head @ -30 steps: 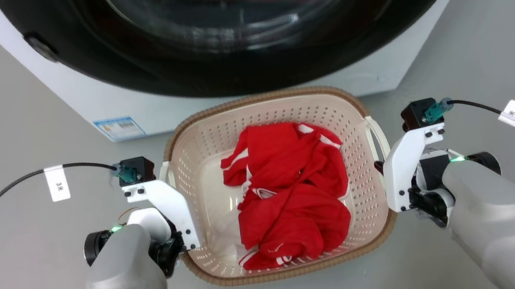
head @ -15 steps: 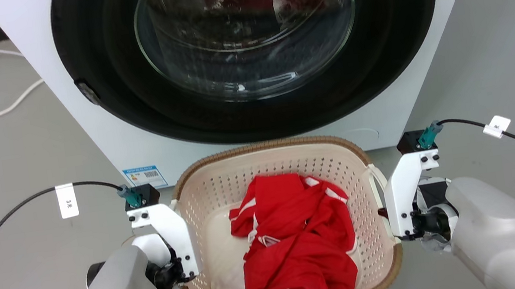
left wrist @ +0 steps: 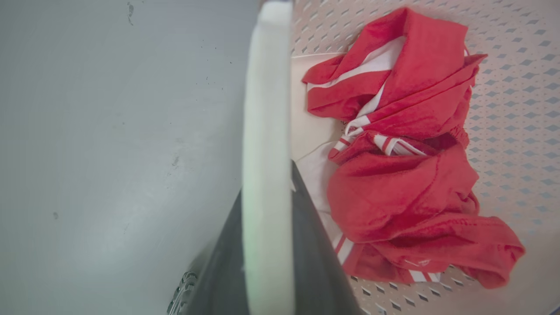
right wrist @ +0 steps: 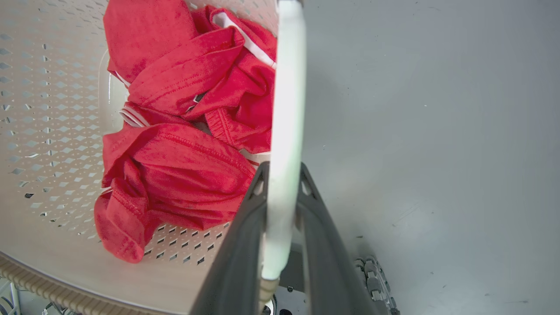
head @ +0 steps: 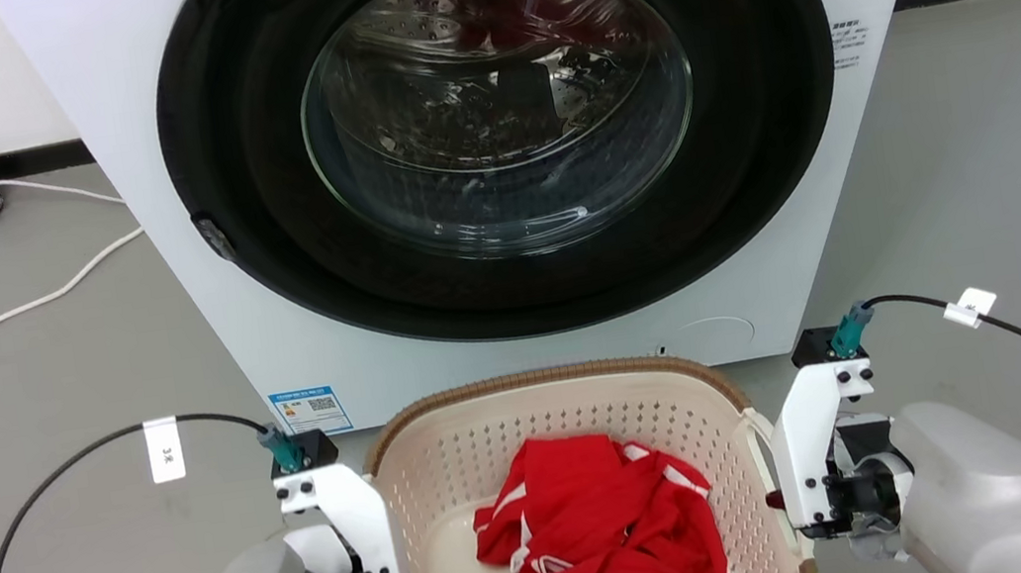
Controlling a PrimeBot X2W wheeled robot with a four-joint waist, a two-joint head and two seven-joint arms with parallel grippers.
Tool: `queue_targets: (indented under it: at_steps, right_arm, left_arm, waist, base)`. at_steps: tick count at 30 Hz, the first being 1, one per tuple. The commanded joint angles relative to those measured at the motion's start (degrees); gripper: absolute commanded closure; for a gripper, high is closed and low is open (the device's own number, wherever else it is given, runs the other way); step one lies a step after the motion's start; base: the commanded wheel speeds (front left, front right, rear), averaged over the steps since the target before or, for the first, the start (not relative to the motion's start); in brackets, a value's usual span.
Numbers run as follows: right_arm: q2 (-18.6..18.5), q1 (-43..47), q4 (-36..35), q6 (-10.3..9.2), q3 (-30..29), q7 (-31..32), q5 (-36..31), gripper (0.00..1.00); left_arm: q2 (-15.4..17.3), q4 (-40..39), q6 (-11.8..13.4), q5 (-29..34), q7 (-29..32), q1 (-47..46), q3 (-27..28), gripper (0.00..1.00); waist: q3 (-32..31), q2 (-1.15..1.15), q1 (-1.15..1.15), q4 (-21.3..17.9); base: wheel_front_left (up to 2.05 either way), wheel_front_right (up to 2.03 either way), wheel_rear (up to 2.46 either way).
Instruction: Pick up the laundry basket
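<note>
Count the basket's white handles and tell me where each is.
2: the left handle is clamped in the left gripper, the right handle in the right gripper, on opposite sides of the laundry basket.

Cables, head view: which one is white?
The floor cable left of the washer. The left arm cable and right arm cable are black, tagged.

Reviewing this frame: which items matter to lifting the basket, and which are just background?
Job: laundry basket, held by its white side handles; left gripper and right gripper, fingers closed on those handles.
Lying about: washing machine, red garment inside the basket, white cable on the floor.
</note>
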Motion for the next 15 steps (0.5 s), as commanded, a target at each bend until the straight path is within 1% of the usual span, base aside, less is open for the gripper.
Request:
queue_targets:
  at_steps: [1,9,15]
  right_arm:
    - [0.7,0.7,0.0,0.19,0.3,0.1,0.2,1.00]
    - [1.1,1.5,0.8,0.19,0.9,-0.3,0.3,1.00]
    - [1.1,0.8,1.1,0.19,1.0,-0.5,0.5,1.00]
  left_arm:
    - [-0.5,-0.7,-0.7,-0.4,0.1,0.8,-0.2,1.00]
    - [-0.8,-1.0,-0.7,-2.0,0.4,2.4,-1.5,1.00]
    - [-0.8,-1.1,-0.7,-2.7,-0.1,1.6,-2.2,1.00]
  waist:
    - [-0.3,0.00,0.01,0.1]
    - [-0.6,0.00,0.01,0.2]
    - [0.0,0.00,0.01,0.3]
  base:
    - [0.00,0.00,0.00]
    - [0.00,0.00,0.00]
    - [0.00,0.00,0.00]
